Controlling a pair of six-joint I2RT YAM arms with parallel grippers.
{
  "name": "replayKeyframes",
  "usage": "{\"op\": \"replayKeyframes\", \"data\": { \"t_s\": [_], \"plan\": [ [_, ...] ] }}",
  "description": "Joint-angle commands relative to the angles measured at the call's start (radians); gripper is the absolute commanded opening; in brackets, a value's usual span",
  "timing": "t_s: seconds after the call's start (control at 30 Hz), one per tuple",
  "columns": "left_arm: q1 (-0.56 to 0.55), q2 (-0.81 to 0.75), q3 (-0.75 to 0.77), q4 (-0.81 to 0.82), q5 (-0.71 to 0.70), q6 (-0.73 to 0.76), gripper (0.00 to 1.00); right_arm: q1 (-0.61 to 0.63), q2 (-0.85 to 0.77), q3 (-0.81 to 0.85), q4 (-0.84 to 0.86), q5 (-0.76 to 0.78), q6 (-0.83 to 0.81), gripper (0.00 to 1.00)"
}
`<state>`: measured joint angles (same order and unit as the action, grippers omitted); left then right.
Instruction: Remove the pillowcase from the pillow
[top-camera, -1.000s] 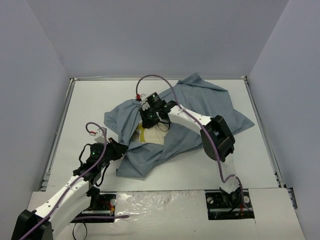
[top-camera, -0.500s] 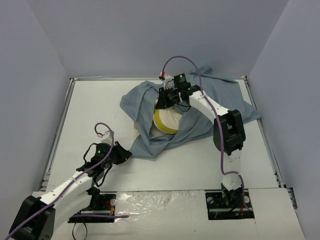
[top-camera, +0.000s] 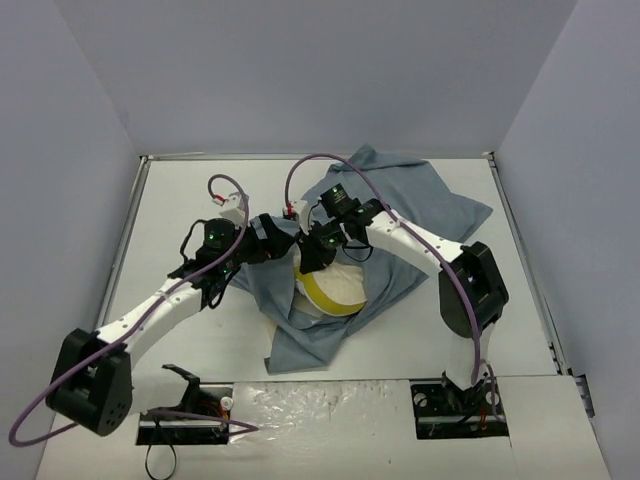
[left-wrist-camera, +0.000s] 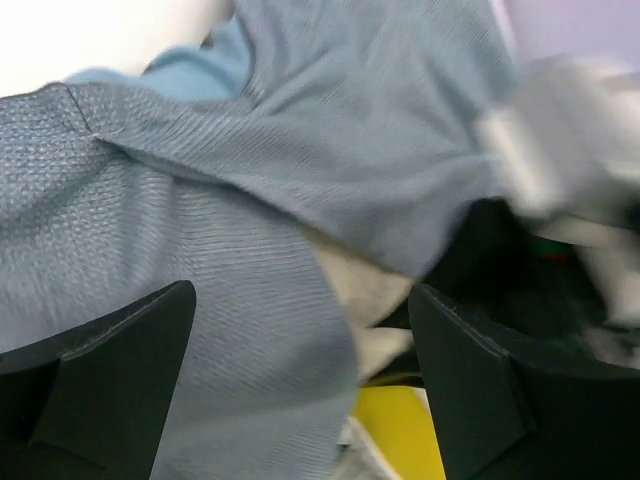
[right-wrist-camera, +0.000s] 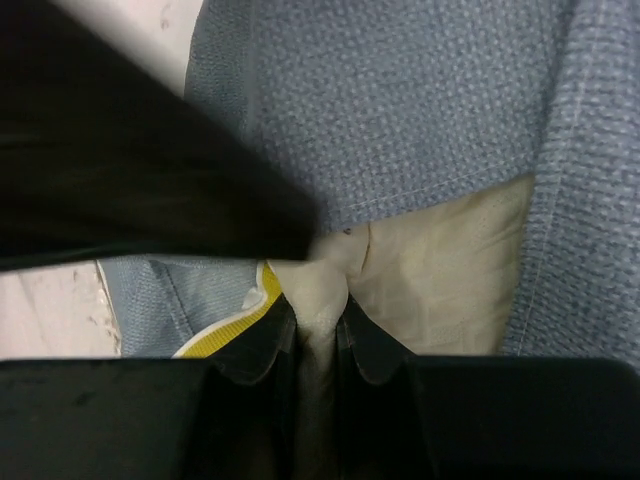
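On table (top-camera: 180, 190), grey-blue pillowcase (top-camera: 440, 205) rumpled around cream pillow (top-camera: 340, 280); right jaws pinch pillow, left jaws apart.

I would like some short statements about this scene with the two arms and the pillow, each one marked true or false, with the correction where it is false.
1. The right tool pinches cream fabric of the pillow. True.
2. The left tool is shut on the pillowcase. False: its fingers stand wide apart over the grey-blue cloth.
3. The pillow lies fully outside the pillowcase. False: only a part with yellow trim shows, and the cloth lies around it.
4. From above, the pillowcase shows mainly plain grey-blue cloth. True.
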<state>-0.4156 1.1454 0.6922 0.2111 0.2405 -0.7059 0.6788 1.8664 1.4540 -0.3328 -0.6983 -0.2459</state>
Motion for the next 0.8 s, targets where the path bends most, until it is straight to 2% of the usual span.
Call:
{"op": "replayKeyframes", "data": {
  "t_s": [0.0,0.1,0.33,0.43,0.6,0.77],
  "plan": [
    [0.012,0.112,0.013,-0.061,0.086,0.08,0.87,-0.045,-0.095,0.002,-0.052,-0.102,-0.148,0.0],
    [0.011,0.102,0.007,-0.076,0.072,0.114,0.87,-0.058,-0.115,0.017,-0.11,-0.101,-0.226,0.0],
    [0.006,-0.188,-0.013,-0.258,-0.029,0.135,0.86,-0.128,-0.127,0.02,-0.121,-0.095,-0.273,0.0],
    [-0.002,-0.275,-0.048,-0.28,-0.049,0.103,0.86,-0.128,-0.116,0.011,-0.12,-0.098,-0.288,0.0],
    [-0.012,-0.211,-0.086,-0.285,-0.023,0.082,0.86,-0.125,-0.116,-0.001,-0.121,-0.101,-0.303,0.0],
    [-0.029,-0.061,-0.122,-0.139,0.013,0.062,0.85,-0.127,-0.133,0.0,-0.127,-0.105,-0.314,0.0]
  ]
}}
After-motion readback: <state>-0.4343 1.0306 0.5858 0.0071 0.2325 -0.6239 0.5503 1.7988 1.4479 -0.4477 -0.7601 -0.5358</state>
